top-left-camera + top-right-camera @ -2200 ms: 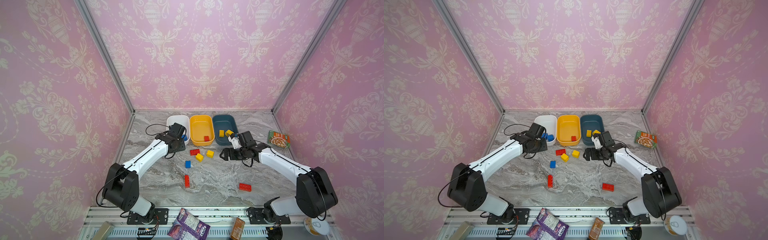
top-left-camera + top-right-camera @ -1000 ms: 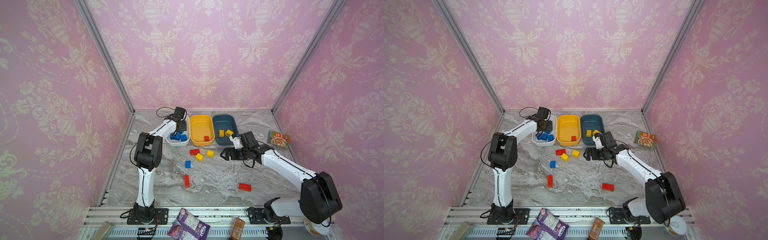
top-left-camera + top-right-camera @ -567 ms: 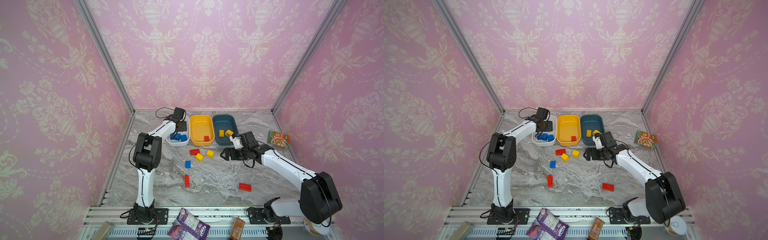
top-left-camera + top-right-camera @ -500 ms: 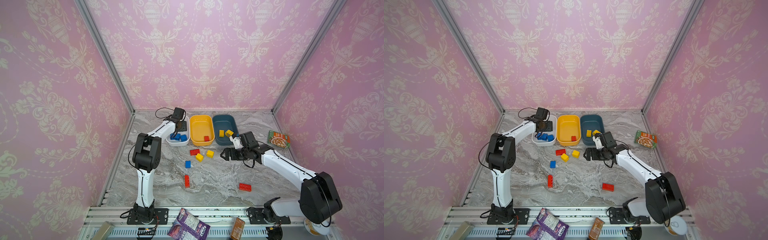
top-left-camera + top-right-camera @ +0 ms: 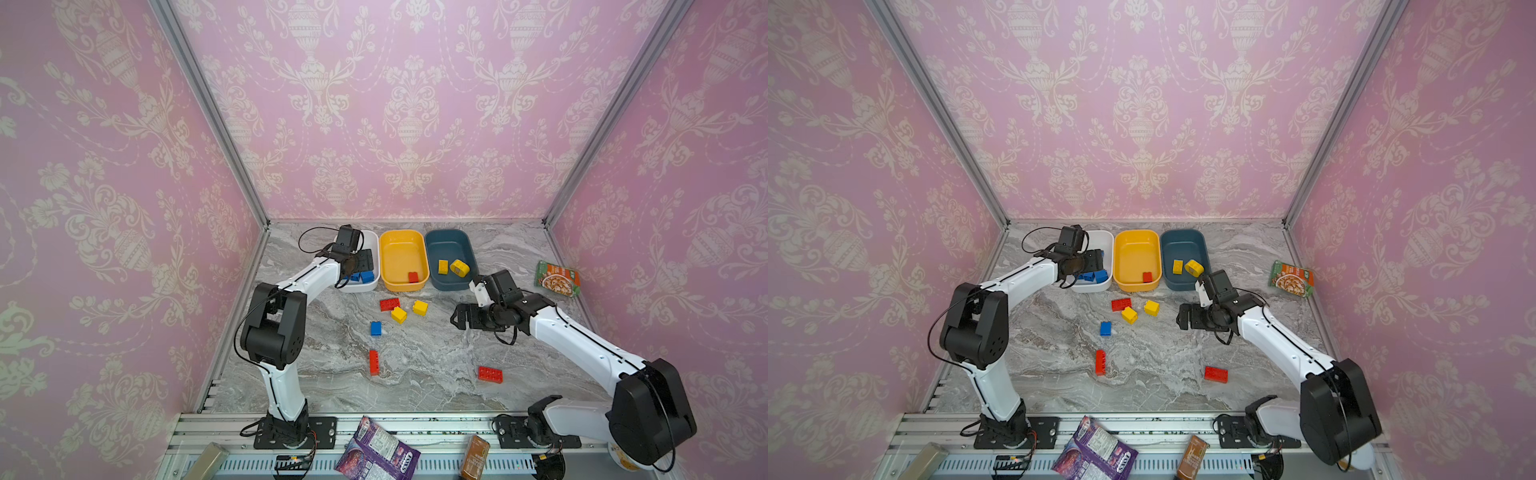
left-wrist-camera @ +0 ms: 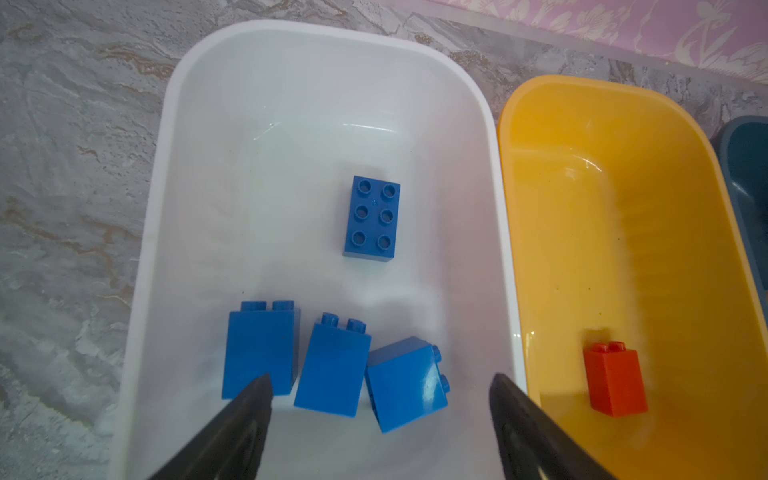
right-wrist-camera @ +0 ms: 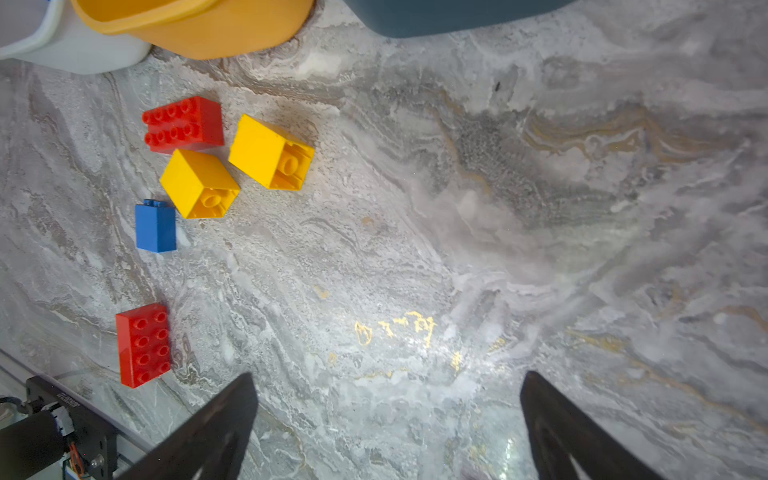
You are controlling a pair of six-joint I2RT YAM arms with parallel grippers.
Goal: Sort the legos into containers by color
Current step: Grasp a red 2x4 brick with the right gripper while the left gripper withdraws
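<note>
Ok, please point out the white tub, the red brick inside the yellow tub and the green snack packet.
white tub (image 6: 266, 174): left wrist view, its bare floor.
red brick (image 6: 615, 380): left wrist view, its side face.
green snack packet (image 5: 557, 279): in a top view, its printed front.

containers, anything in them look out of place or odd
Nothing missorted: four blue bricks in the white tub, one red brick in the yellow tub, two yellow bricks in the teal tub. Oddly, no tub matches its bricks' color.
</note>
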